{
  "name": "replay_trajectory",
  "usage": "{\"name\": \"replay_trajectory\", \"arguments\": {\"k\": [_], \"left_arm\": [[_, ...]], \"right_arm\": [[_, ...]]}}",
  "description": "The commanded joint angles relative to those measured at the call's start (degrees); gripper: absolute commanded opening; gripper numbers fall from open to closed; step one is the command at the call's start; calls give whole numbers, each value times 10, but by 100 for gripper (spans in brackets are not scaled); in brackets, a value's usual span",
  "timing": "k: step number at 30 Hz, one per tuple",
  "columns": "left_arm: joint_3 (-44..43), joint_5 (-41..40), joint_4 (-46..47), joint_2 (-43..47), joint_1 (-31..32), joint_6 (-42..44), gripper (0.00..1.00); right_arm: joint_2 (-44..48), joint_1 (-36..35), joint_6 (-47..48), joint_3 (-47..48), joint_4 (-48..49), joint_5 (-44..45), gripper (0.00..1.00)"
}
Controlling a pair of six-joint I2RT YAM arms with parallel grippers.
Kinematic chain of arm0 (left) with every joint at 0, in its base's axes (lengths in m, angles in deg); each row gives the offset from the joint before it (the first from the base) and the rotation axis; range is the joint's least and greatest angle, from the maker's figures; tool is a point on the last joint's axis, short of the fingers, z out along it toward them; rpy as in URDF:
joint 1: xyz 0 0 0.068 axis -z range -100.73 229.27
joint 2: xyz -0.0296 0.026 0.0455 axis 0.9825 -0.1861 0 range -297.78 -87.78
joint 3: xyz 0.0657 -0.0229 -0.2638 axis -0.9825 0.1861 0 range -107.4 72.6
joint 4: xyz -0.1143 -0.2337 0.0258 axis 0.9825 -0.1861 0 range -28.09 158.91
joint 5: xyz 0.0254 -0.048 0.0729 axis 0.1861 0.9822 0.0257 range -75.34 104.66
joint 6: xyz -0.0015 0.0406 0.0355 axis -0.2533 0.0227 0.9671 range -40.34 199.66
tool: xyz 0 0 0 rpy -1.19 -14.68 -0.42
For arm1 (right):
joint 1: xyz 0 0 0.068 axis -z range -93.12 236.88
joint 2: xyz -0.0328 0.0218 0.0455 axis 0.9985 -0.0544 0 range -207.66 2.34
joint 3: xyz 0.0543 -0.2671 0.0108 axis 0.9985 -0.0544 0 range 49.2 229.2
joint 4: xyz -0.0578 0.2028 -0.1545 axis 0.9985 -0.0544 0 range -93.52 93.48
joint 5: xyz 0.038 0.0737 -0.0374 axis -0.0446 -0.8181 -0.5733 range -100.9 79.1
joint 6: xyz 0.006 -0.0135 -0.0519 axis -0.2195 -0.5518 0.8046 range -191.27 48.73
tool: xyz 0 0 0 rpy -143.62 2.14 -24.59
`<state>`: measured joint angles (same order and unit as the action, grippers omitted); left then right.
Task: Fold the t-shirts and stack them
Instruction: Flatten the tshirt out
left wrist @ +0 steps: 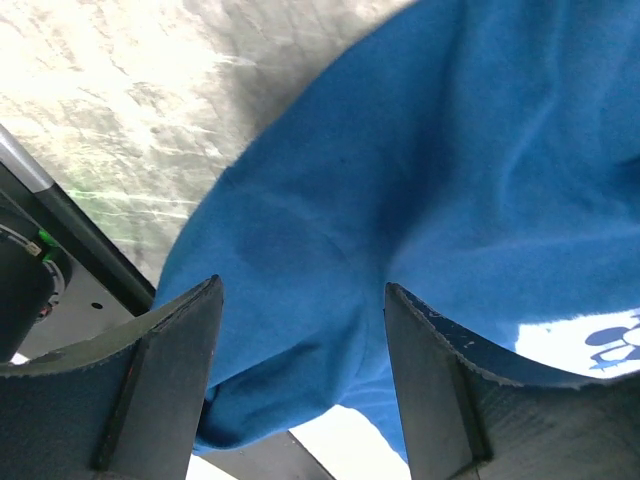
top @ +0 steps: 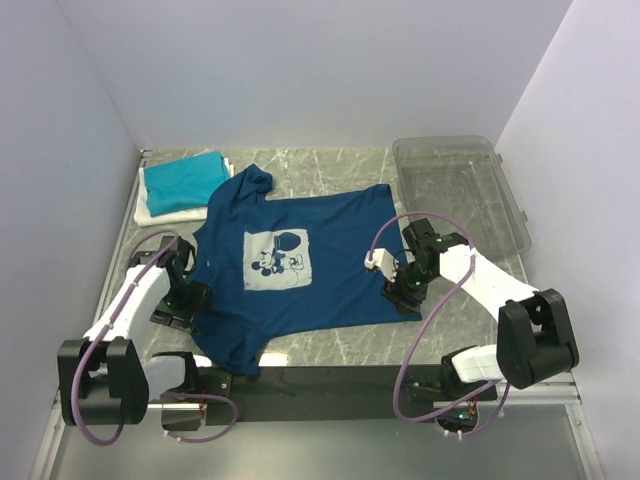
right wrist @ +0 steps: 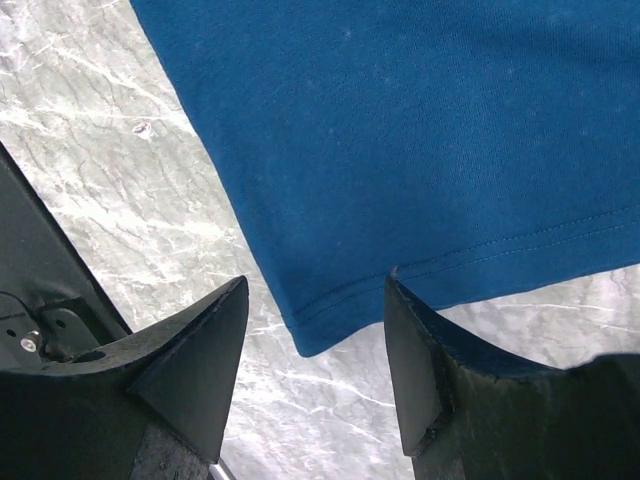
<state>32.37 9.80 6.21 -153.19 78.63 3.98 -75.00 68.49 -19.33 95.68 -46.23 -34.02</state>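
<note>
Three tees show from above: the navy tee [top: 300, 270] lies spread, print up, on the desk [top: 340, 345]. The teal tee [top: 185, 178] sits on the white tee [top: 158, 213] at its 10 o'clock, and the bin [top: 460, 190] is at 2 o'clock. The left end effector [top: 185, 300] is at the tee's 9 o'clock edge, the right end effector [top: 405, 290] at its 4 o'clock corner.

Left wrist: fingers [left wrist: 160, 380] apart, a hump of navy cloth between them, not pinched.

Right wrist: fingers [right wrist: 190, 370] apart, straddling the hem corner [right wrist: 310, 335], which lies flat.

To fold cleanly, I judge each should slide one finger under the edge, close fully, then lift evenly so the cloth doesn't skew.
</note>
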Motion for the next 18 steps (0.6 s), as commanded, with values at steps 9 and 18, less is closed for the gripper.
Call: {"name": "replay_trajectory", "arguments": {"k": [9,18], "left_arm": [[-4,-35,-20,-32,20,-6,71],[27,-20,27,-78,25,3,66]], "right_arm": [[-11,-2,13,-5,3,-8,62],[-18,-2,6,4,8,-15,61]]}}
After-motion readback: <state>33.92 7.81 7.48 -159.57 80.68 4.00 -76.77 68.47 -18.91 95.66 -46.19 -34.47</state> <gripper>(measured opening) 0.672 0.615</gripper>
